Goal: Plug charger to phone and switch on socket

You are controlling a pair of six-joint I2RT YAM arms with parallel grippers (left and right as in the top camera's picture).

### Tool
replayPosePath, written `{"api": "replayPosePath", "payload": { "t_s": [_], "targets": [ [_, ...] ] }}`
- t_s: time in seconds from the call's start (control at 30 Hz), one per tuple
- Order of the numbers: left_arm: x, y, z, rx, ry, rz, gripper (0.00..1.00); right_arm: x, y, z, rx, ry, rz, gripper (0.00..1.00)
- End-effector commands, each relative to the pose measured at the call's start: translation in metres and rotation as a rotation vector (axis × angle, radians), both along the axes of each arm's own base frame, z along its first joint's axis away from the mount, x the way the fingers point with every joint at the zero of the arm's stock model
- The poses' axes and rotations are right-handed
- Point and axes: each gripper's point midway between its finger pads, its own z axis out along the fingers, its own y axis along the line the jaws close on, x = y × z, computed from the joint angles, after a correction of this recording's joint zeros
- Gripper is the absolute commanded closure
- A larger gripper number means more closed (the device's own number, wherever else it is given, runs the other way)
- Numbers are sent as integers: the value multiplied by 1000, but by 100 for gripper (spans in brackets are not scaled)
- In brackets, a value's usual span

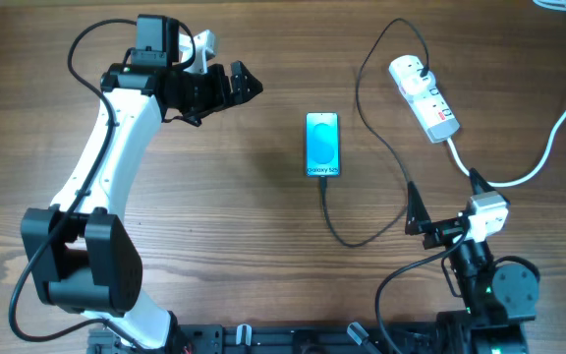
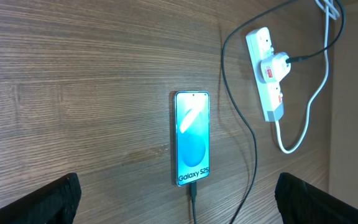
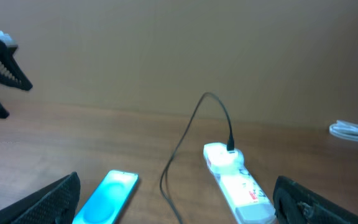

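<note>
The phone (image 1: 322,145) lies flat mid-table with its cyan screen up; it also shows in the left wrist view (image 2: 192,138) and the right wrist view (image 3: 109,196). The black charger cable (image 1: 367,118) runs from a white plug on the socket (image 1: 424,97) in a loop to the phone's near short edge, where its connector (image 2: 192,190) sits in the port. The socket also shows in the wrist views (image 2: 267,74) (image 3: 236,184). My left gripper (image 1: 234,84) is open and empty, left of the phone. My right gripper (image 1: 442,202) is open and empty, near the socket's front end.
The socket's thick white cord (image 1: 548,138) curves off to the back right edge of the wooden table (image 1: 214,197). A coil of white cord (image 3: 353,132) lies at the far right. The cable loop lies between the phone and my right arm.
</note>
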Motion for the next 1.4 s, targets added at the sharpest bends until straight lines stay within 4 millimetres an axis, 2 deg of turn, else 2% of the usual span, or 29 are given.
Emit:
{"api": "replayPosePath", "payload": {
  "t_s": [0.0,0.13,0.33,0.47,0.97,1.37],
  "targets": [
    [1,0,-3,11,-11,-16,0,-1,2,-6,-10,-64,15,0],
    [1,0,-3,11,-11,-16,0,2,-1,-13,-6,-115,1,0],
    [1,0,-3,11,-11,-16,0,4,-3,-21,-70,-98,-12,0],
    [1,0,-3,11,-11,-16,0,7,-15,-43,-46,0,-79,0],
    [1,0,-3,11,-11,-16,0,8,-40,-43,21,9,-215,0],
    [1,0,-3,11,-11,-16,0,8,-39,-43,-9,7,-208,0]
  ]
}}
